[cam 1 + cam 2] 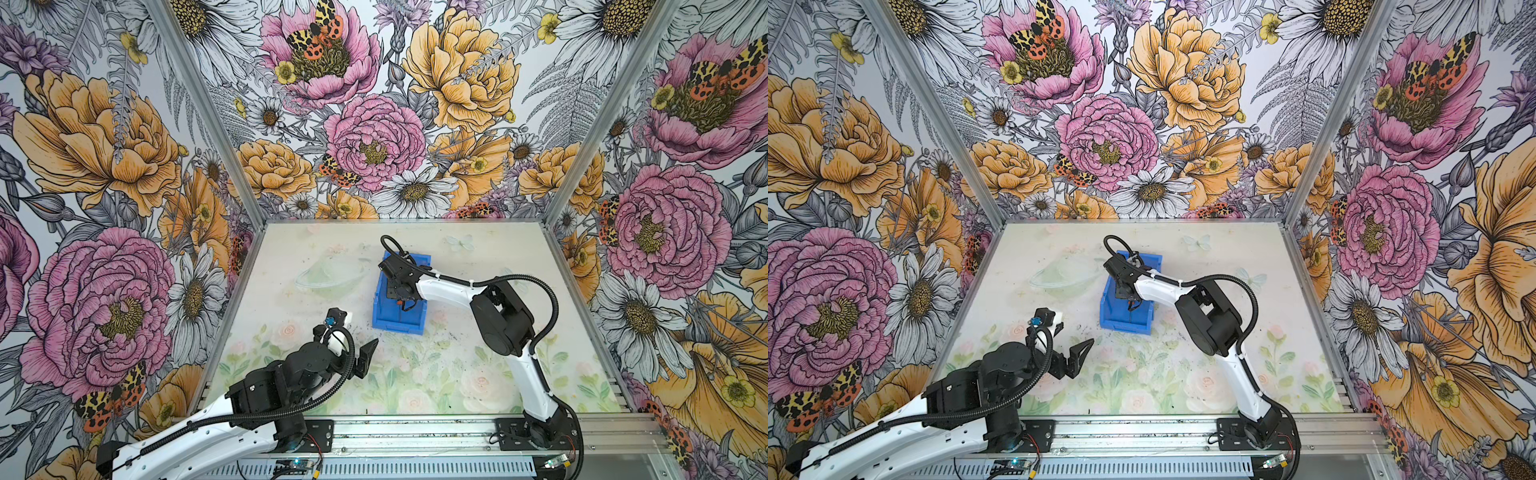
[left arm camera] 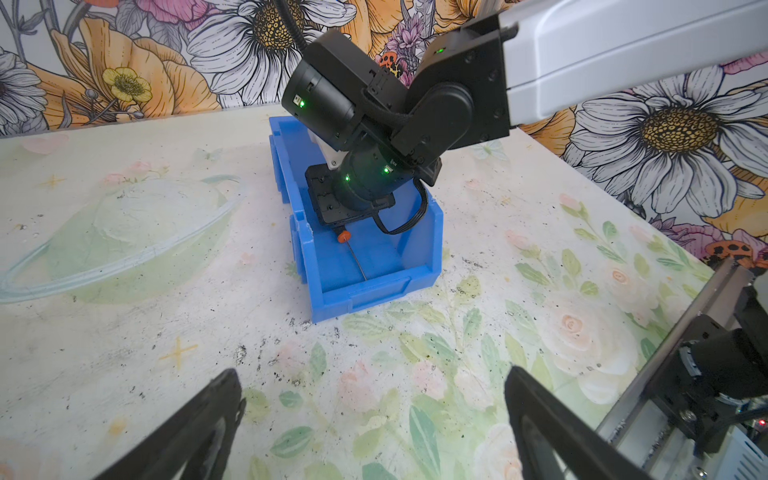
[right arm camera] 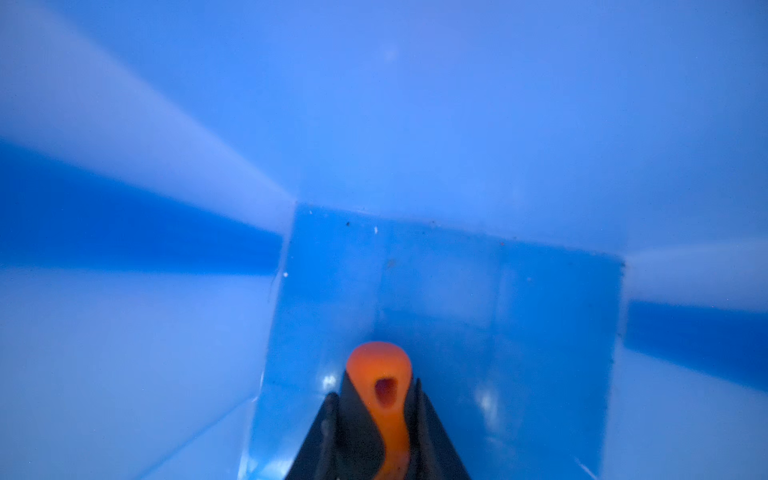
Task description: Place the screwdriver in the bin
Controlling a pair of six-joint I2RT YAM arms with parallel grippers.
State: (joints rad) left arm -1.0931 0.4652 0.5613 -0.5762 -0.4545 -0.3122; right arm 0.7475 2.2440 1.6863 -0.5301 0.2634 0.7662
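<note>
The blue bin (image 1: pixel 397 326) (image 1: pixel 1125 326) stands mid-table, its low-cut short end toward the front. My right gripper (image 1: pixel 400 291) reaches down inside it. In the right wrist view the jaws (image 3: pixel 376 390) are closed on the orange-and-black handle of the screwdriver (image 3: pixel 380 374), just above the bin floor (image 3: pixel 457 291). In the left wrist view the screwdriver's orange collar (image 2: pixel 343 237) and thin shaft slant down to the bin floor below the right gripper (image 2: pixel 338 226). My left gripper (image 1: pixel 368 353) (image 2: pixel 372 378) hovers open near the front left, holding nothing.
The floral mat (image 1: pixel 436 374) covers the table, with a faint ringed-planet print (image 1: pixel 328 278) left of the bin. Flowered walls close in the left, back and right sides. The metal rail (image 1: pixel 415 432) carrying both arm bases runs along the front edge.
</note>
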